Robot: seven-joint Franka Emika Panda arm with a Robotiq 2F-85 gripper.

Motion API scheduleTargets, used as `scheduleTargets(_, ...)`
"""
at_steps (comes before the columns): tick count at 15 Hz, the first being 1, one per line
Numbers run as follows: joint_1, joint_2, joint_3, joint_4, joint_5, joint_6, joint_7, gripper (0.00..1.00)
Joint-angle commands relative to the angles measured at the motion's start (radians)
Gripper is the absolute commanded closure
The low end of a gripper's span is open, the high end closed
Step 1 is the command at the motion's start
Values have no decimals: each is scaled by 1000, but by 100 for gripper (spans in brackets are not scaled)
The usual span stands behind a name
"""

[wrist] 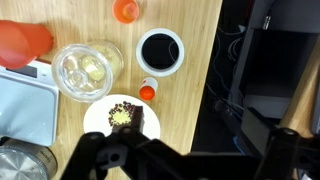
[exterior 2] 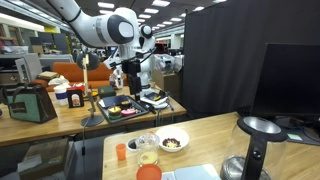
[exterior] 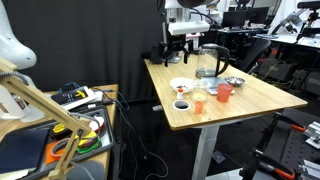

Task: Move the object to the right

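Several objects stand on the wooden table (exterior: 255,100). In the wrist view I see a white bowl of dark red beans and yellow bits, a small orange-topped object (wrist: 148,92), a white bowl of dark liquid (wrist: 160,50), a glass jar (wrist: 85,68), a red cup (wrist: 22,42) and a small orange cup (wrist: 126,10). The bowl of beans (exterior: 181,86) (exterior 2: 172,140) shows in both exterior views. My gripper (wrist: 185,165) is open and empty. It hangs high above the table's edge near the bowl of beans (exterior: 180,45) and touches nothing.
A white-blue kitchen scale and a metal bowl (wrist: 20,165) lie beside the jar. A glass pitcher (exterior: 210,62) stands at the table's back. A cluttered side table (exterior: 70,100) is nearby. The pitcher's dark handle (exterior 2: 255,150) rises close to one camera.
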Motion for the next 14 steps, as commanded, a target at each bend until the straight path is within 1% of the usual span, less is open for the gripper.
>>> scheduleTargets(1,29,-5,-29,0,10,-2,-7,0)
scheduleTargets(4,29,-7,-30,-1,9,-2,-7,0)
scheduleTargets(6,19,37,-38,21,51,10,1,0)
scheduleTargets(10,10,123,-82,66,107,21,14,0)
scheduleTargets(14,-6,210,-104,136,216,-5,-8,0)
